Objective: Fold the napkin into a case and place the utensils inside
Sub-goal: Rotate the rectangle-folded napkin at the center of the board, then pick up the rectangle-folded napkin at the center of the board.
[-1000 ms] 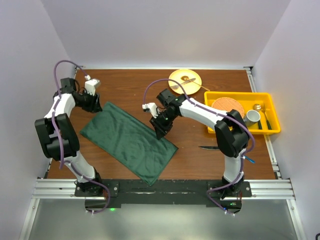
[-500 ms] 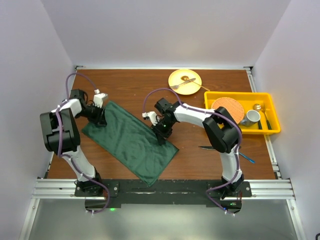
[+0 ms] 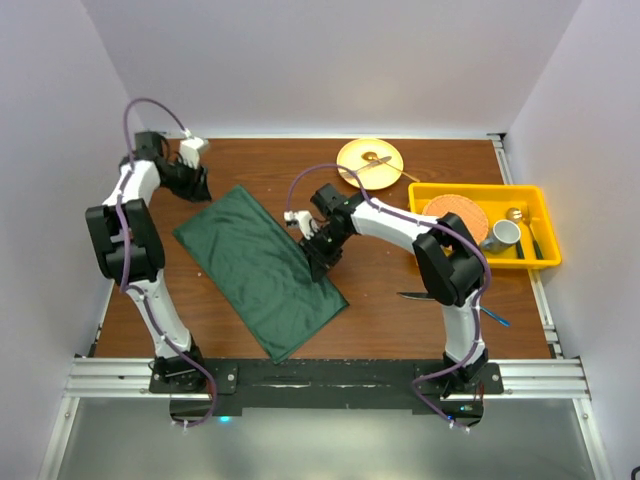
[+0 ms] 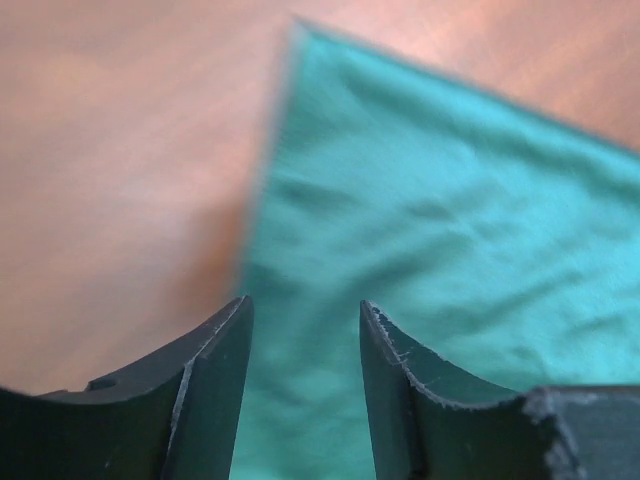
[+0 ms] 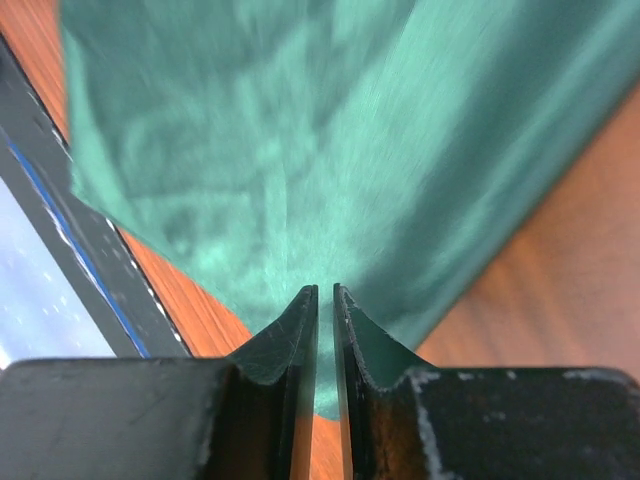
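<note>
The left gripper [image 3: 192, 178] is hovering over the bare table [image 3: 275, 165], just beside the far-left corner of the napkin [image 3: 255, 268]. In the left wrist view its jaws are standing apart with nothing between them. The cloth's pointed corner and one straight edge are lying just ahead of the tips.

The napkin is lying flat as a dark green rectangle set slantwise. Its long axis is running from the far left, near the left gripper, down toward the near right by the arms' bases.

The right gripper [image 3: 318, 257] is pressing down at the napkin's right long edge, roughly three-quarters of the way down it. In its wrist view the jaws are drawn almost together, leaving only a thin slit, and the cloth is running right up into the tips. They appear to be pinching that edge, though blur is making this hard to confirm.

Farther right, the knife [image 3: 416, 296] and the blue fork [image 3: 497, 319] are lying on the table well apart from the cloth, close to the right arm.

The next fold is likely turning on that right long edge. It would be carried across the short axis toward the left long edge, while the far corner lies within reach of the left jaws.
</note>
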Action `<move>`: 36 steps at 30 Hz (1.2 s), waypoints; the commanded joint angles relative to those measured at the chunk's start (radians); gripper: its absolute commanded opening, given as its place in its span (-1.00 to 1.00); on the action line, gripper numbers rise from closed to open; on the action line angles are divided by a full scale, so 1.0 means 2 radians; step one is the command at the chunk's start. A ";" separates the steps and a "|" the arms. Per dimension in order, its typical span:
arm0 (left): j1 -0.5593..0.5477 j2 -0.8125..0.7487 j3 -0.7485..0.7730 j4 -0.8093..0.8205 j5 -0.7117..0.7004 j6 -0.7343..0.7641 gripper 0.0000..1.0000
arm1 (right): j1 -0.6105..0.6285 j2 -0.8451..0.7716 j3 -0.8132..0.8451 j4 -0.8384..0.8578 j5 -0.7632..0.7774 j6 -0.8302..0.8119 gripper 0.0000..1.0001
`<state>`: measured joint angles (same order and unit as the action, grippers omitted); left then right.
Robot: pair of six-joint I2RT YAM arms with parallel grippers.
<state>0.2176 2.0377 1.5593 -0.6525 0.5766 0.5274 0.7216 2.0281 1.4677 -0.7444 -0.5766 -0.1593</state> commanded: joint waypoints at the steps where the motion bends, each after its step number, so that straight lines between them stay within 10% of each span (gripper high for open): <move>1: 0.025 0.023 0.101 -0.033 -0.002 0.025 0.04 | -0.008 -0.014 0.048 0.003 -0.018 0.017 -0.66; 24: -0.010 0.088 0.040 -0.017 -0.071 0.085 0.10 | -0.042 -0.003 0.042 -0.004 -0.008 0.024 -0.68; 36: -0.032 0.070 -0.021 0.011 -0.098 0.102 -0.47 | -0.052 0.003 0.038 -0.003 -0.006 0.023 -0.69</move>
<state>0.1890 2.1498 1.5940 -0.5915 0.4053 0.7040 0.6231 2.0281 1.5444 -0.7475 -0.5758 -0.1116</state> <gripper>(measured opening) 0.324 0.159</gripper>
